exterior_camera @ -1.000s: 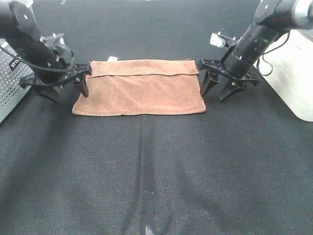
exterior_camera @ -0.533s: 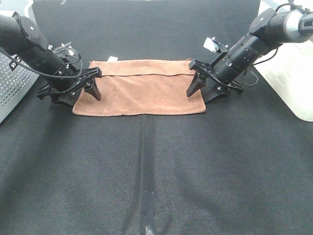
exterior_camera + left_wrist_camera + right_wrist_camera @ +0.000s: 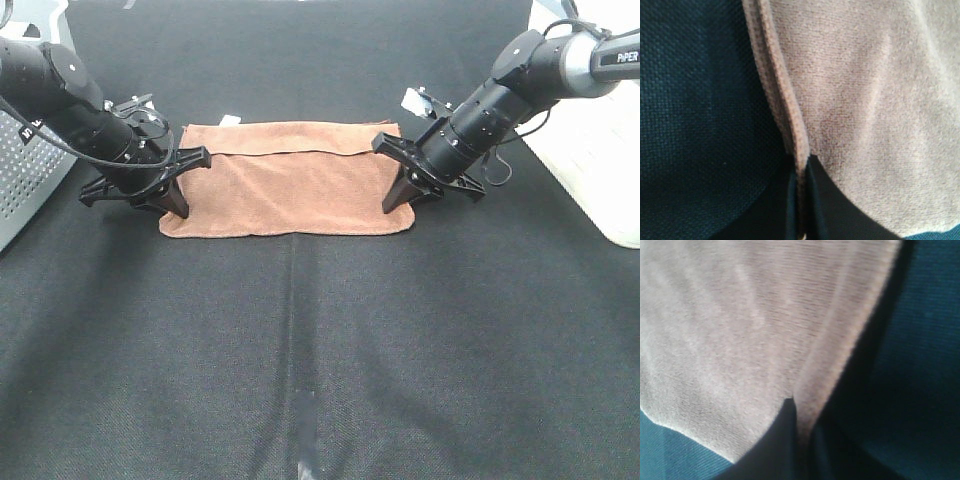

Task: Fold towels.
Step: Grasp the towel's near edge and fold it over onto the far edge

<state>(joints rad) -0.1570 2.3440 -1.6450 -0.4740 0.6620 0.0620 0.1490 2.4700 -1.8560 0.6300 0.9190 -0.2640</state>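
The reddish-brown towel (image 3: 290, 190) lies flat on the black table at mid-back, its far long edge folded over as a narrow strip, with a small white tag (image 3: 231, 120) at the far left corner. My left gripper (image 3: 178, 205) sits low on the towel's left short edge near the front corner. In the left wrist view the dark fingers (image 3: 822, 210) pinch the hem of the towel (image 3: 865, 100). My right gripper (image 3: 393, 203) sits on the right short edge near the front corner. In the right wrist view its finger (image 3: 782, 440) presses the edge of the towel (image 3: 740, 315).
A grey perforated box (image 3: 18, 195) stands at the left edge behind the left arm. A white container (image 3: 600, 150) stands at the right edge. The black cloth table (image 3: 300, 340) has a strip of tape (image 3: 303, 425) near the front middle.
Both grippers have moved inward and down onto the towel's short edges and closed. The towel's front corners have been drawn slightly inward.
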